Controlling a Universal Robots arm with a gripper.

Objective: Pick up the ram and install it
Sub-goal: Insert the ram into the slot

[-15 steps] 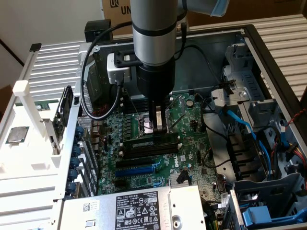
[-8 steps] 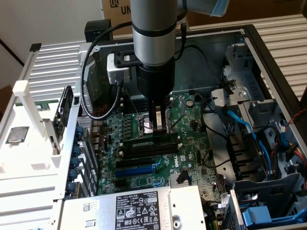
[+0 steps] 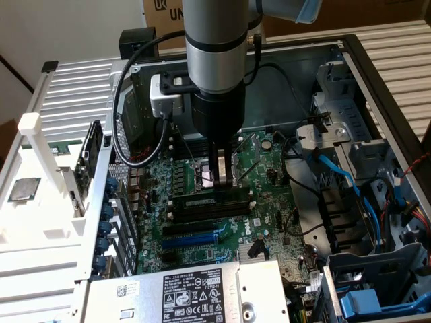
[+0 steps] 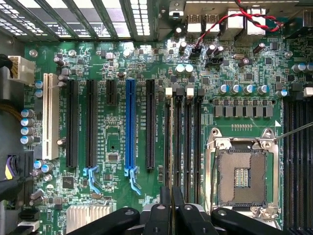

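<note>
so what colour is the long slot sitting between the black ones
Blue. The slot shows best in the wrist view.

White wall [image 3: 67, 27]; cardboard box [image 3: 377, 17] behind.

Exterior camera looked down into the case [image 3: 289, 60], arm [image 3: 214, 47] at twelve o'clock; wrist camera closely faced the motherboard [image 4: 112, 142]; both saw the CPU socket [image 4: 242, 177].
</note>
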